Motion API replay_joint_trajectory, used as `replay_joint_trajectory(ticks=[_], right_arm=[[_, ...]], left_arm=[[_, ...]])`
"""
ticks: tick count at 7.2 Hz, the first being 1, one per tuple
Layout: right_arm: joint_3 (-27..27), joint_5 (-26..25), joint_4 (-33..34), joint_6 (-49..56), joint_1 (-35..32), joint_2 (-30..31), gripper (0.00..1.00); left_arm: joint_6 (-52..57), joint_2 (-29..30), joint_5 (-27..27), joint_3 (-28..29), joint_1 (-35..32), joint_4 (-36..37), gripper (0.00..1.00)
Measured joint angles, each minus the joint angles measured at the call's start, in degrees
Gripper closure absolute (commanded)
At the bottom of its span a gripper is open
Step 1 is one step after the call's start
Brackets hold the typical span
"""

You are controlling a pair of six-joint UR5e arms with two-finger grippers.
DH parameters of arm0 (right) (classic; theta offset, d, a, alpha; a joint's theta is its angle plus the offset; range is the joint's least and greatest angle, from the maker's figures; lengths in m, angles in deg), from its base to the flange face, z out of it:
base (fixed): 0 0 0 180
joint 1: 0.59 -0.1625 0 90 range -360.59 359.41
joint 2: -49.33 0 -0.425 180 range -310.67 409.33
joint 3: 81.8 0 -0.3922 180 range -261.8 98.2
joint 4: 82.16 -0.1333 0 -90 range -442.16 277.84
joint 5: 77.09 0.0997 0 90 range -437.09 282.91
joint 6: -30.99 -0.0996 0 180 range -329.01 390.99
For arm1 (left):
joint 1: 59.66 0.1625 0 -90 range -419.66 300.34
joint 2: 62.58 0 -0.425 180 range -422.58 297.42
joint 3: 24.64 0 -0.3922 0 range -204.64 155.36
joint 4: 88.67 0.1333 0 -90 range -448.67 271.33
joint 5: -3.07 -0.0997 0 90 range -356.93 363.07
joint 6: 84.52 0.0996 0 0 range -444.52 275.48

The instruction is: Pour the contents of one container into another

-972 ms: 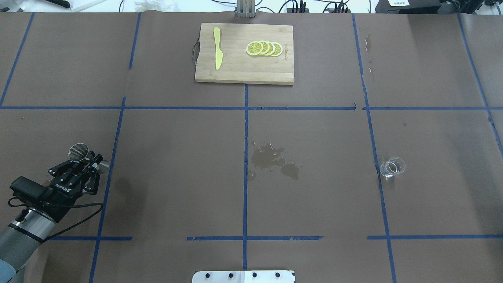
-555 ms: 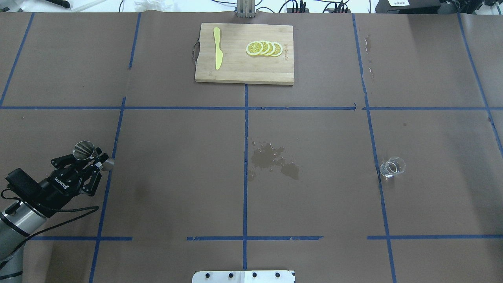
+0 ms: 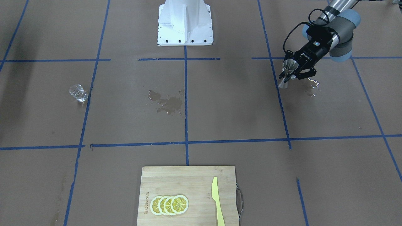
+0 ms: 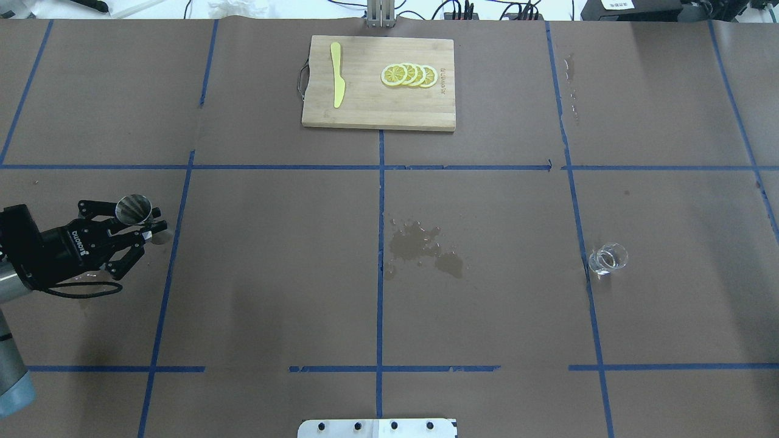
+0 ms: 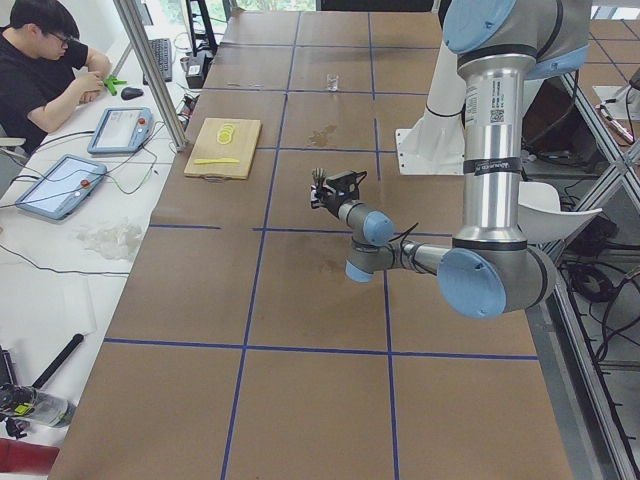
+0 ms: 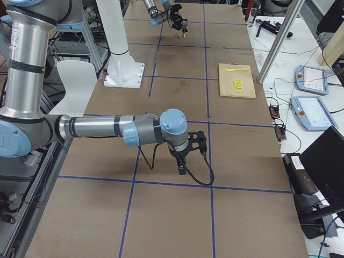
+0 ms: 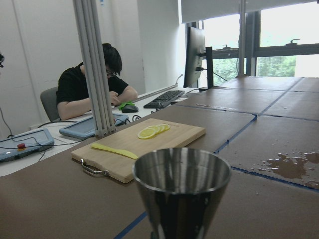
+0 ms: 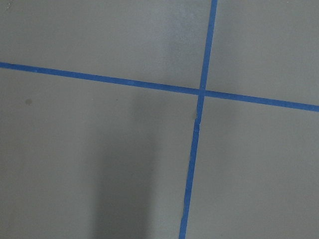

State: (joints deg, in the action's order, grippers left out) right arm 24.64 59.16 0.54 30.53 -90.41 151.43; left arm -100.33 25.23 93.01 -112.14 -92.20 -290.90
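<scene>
1. Left end effector (image 4: 141, 224), pinching the jigger (image 4: 134, 209), has swung round and carried it upright, slightly forward.
2. Beaker (image 4: 607, 258) unmoved on the bench (image 4: 487, 316), well apart from the jigger; pour not started.
3. Right end effector (image 6: 182, 169): open and empty, hanging still above the table.

You are working in a robotics lab, not a kitchen: industrial robot arms (image 5: 490, 150) rise from a white pedestal (image 3: 184, 22) on a table (image 4: 274, 292) papered brown and gridded with blue tape (image 4: 380, 201). Along its far side a white bench carries teach pendants (image 5: 118, 130), with an aluminium post (image 5: 150, 70), a monitor (image 7: 196, 55), a keyboard (image 7: 162, 98) and a seated colleague (image 7: 92, 82).
</scene>
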Motion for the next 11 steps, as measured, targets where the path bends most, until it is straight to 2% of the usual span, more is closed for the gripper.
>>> replay_joint_trajectory(ticks=[2, 4, 6, 8, 11], right_arm=[[0.4, 0.1, -0.1, 0.1, 0.0, -0.2, 0.00], [0.5, 0.1, -0.1, 0.1, 0.0, -0.3, 0.00], [0.6, 0.1, -0.1, 0.1, 0.1, -0.3, 0.00], [0.7, 0.1, -0.2, 0.3, 0.0, -0.3, 0.00], [2.9, 0.2, -0.2, -3.0, 0.0, -0.4, 0.00]], left_arm=[[5.4, 7.4, 10.0, 0.4, -2.8, 5.8, 1.00], [7.8, 16.9, 15.6, 0.7, -3.3, 13.2, 1.00], [8.3, 26.1, 18.6, 3.2, -3.3, 21.2, 1.00], [7.8, 33.9, 22.0, 8.7, -3.4, 24.5, 1.00], [6.5, 40.3, 25.2, 12.8, -3.3, 27.5, 1.00]])
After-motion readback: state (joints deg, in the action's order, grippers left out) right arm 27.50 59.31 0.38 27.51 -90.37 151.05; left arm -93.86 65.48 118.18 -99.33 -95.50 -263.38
